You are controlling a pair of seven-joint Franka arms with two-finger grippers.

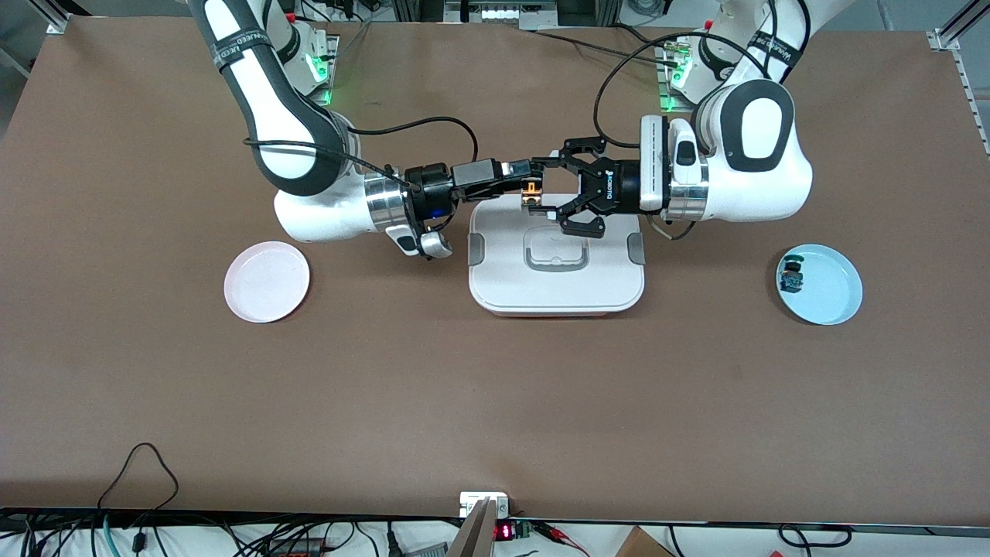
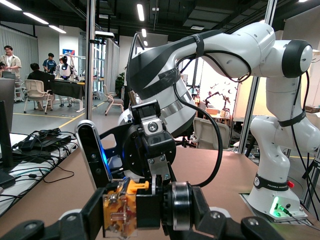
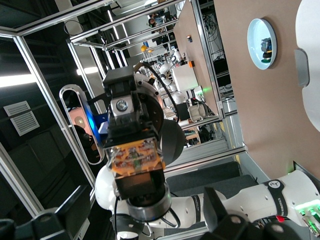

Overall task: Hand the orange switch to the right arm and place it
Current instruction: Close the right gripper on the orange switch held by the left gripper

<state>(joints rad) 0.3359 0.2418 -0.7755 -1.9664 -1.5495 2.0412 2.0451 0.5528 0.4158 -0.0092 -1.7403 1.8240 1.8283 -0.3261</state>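
Observation:
The orange switch (image 1: 530,192) hangs in the air over the white container's edge that lies farther from the front camera. My left gripper (image 1: 545,191) is shut on it, one finger on the clear orange end and one on the ringed black end. In the left wrist view the switch (image 2: 120,212) fills the gap between that gripper's (image 2: 147,219) fingers. My right gripper (image 1: 534,172) reaches in level from the right arm's end of the table. It is turned so one finger lies above the other. In the right wrist view its fingers (image 3: 220,212) stand wide apart of the switch (image 3: 135,160), so it is open around it.
A white lidded container (image 1: 510,286) lies mid-table under both grippers. A pink plate (image 1: 267,281) sits toward the right arm's end. A blue plate (image 1: 831,298) toward the left arm's end holds a black part with a green-and-blue body (image 1: 792,277).

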